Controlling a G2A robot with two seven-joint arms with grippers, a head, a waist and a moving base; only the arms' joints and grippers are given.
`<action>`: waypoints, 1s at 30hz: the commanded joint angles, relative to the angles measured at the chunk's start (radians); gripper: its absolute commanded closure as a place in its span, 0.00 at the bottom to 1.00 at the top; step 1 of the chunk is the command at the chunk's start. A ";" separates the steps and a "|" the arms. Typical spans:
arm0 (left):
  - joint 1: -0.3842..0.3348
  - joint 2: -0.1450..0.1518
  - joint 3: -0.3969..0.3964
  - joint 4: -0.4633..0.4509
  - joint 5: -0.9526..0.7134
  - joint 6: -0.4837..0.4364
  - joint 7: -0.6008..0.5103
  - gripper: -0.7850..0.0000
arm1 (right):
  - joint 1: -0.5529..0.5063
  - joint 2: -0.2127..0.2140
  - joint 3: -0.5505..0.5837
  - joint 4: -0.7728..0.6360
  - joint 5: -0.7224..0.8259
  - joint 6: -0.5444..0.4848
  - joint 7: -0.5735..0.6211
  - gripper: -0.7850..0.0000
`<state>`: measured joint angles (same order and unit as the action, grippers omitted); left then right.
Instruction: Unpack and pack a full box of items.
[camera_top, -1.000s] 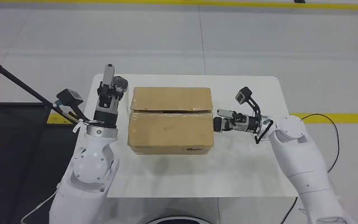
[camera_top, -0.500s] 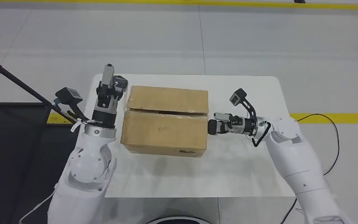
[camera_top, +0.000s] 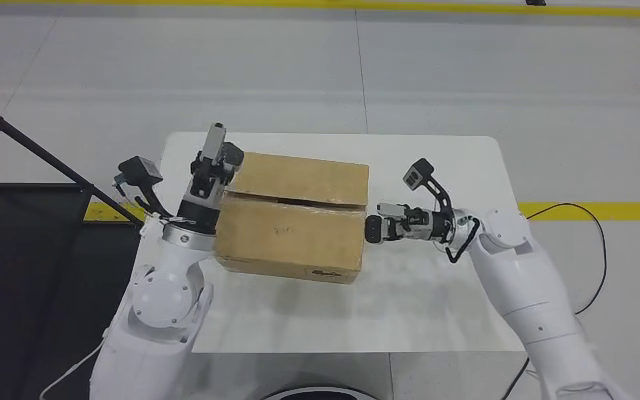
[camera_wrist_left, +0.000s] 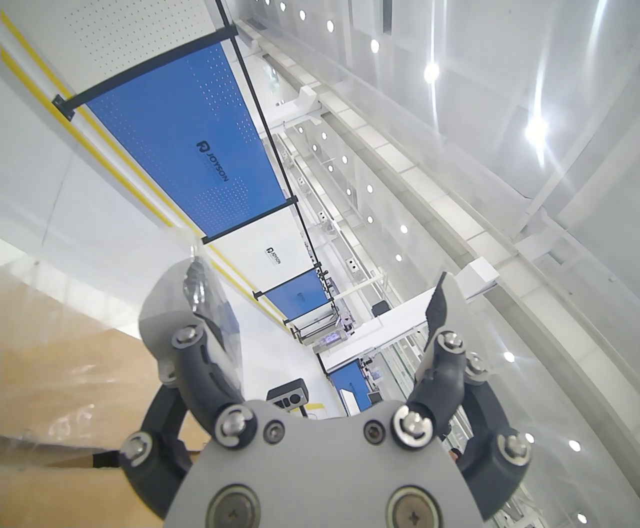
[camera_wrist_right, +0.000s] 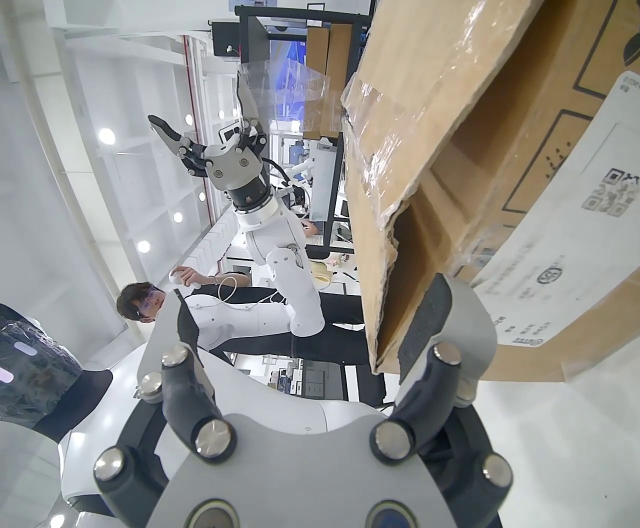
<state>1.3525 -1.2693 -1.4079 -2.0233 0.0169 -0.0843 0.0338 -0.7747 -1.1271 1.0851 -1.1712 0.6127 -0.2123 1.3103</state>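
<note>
A taped brown cardboard box (camera_top: 290, 215) lies slightly askew on the white table (camera_top: 440, 160). My left gripper (camera_top: 215, 150) stands open at the box's far left corner, fingers pointing up and apart (camera_wrist_left: 320, 280). A clear film clings to one of its fingers (camera_wrist_left: 200, 300), and the box (camera_wrist_left: 60, 360) lies beside it. My right gripper (camera_top: 372, 228) is open at the box's right end. There the torn, taped edge of the box (camera_wrist_right: 450, 125) stands between its fingers (camera_wrist_right: 310, 300), one pad touching the cardboard. Farther off is the left gripper (camera_wrist_right: 197, 102).
Bare table lies to the right of the box and along the front edge. A black mat (camera_top: 40, 260) covers the floor left of the table, with a thin black pole (camera_top: 40, 150) slanting over it.
The box has slid to the left and turned a little, with the right gripper following against its end. The left gripper has shifted right, toward the box's corner.
</note>
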 joint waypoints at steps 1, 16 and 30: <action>-0.001 -0.001 0.011 0.002 0.006 0.000 -0.013 0.00 | 0.002 0.000 0.003 0.008 -0.001 -0.002 -0.004 0.00; -0.014 -0.010 0.070 0.021 -0.008 -0.016 -0.083 0.00 | -0.058 0.026 0.093 -0.021 -0.039 -0.014 -0.060 0.00; -0.031 -0.021 0.123 0.035 -0.013 -0.011 -0.101 0.00 | -0.105 0.040 0.136 -0.043 -0.036 -0.017 -0.063 0.00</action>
<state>1.3225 -1.2900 -1.2886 -1.9892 0.0040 -0.0959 -0.0671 -0.8784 -1.0881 1.2197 -1.2139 0.5760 -0.2295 1.2474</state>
